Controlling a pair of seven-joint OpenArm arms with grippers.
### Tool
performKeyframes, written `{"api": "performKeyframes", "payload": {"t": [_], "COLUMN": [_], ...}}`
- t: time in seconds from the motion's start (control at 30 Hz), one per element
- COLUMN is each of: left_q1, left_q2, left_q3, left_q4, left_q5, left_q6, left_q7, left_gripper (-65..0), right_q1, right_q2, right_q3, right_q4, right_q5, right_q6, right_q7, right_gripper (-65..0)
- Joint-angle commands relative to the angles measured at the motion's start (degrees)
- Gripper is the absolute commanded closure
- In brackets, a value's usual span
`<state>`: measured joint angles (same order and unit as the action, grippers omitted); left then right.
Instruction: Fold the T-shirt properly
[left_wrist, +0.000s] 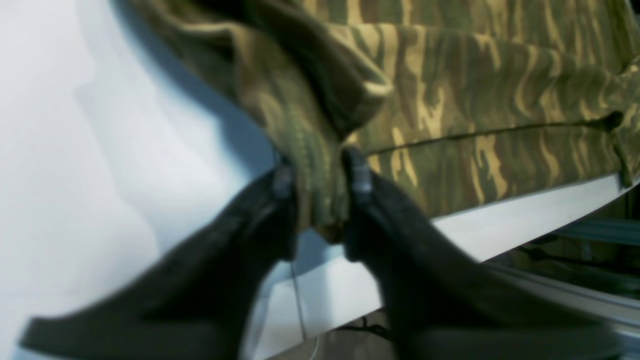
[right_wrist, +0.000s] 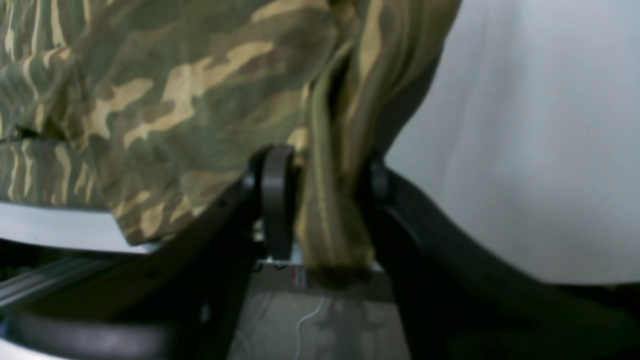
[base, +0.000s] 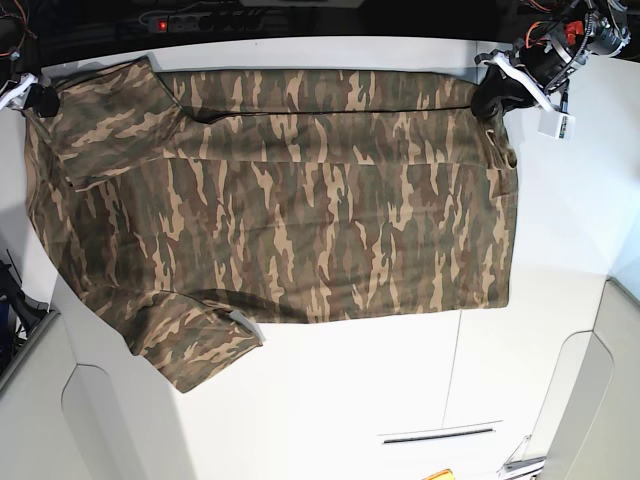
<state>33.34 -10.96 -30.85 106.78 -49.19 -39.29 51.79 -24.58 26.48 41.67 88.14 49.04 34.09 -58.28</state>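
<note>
Clamping a bunched edge of cloth at the far left corner of the white worktop (base: 330, 400), the right gripper (base: 38, 98) has its black fingers (right_wrist: 277, 200) pressed on either side of a thick gathered fold, which hangs down between them in the right wrist view. That fold belongs to the large short-sleeved T-shirt of brown, tan and olive-green camouflage cloth (base: 300, 210), which lies spread across the far half of the worktop in the base view, reaching from the left edge almost to the right side. Its left end carries two sleeves, one at the far left beside the right gripper and one splayed toward the near left with a pale strip showing at its hem. A dark line runs along the shirt's far edge, where a band of cloth is doubled over. The body lies mostly flat with gentle wrinkles, its near edge running straight across the middle of the worktop. At the far right corner of the shirt the left gripper (base: 492, 100) is closed on the cloth as well; the left wrist view shows its black fingers (left_wrist: 361, 175) pinching a folded wad of the camouflage fabric above the worktop's edge.
</note>
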Motion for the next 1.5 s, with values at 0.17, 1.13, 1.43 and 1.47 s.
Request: {"api": "performKeyframes", "payload": {"t": [0.17, 1.13, 1.43, 1.47], "left_q1": [0.31, -12.02, -13.75, -13.4], "left_q2": [-0.48, -0.81, -0.83, -0.81], "left_q3": [-0.35, -6.99, -5.79, -5.38], "left_q4": [3.78, 8.59, 3.78, 3.26], "left_q5": [-3.39, 5.03, 3.56, 2.01], "left_q6": [-0.71, 1.33, 1.36, 1.2], "left_q7": [-0.33, -4.81, -1.07, 0.83], "left_gripper": [-21.8, -25.9, -38.7, -38.7], "right_q1": [2.64, 36.46, 45.86, 45.9], "right_q2": [4.26, 7.15, 6.75, 6.73], "right_q3": [4.87, -11.61, -16.46, -16.55], "right_q4": [0.83, -21.22, -31.39, -31.34], "right_q5": [0.44, -15.26, -15.63, -15.56], "right_q6": [-0.46, -1.33, -1.31, -1.31], "right_q7": [2.36, 20.2, 22.6, 22.64], "right_gripper": [-19.3, -19.4, -19.4, -19.4]}}
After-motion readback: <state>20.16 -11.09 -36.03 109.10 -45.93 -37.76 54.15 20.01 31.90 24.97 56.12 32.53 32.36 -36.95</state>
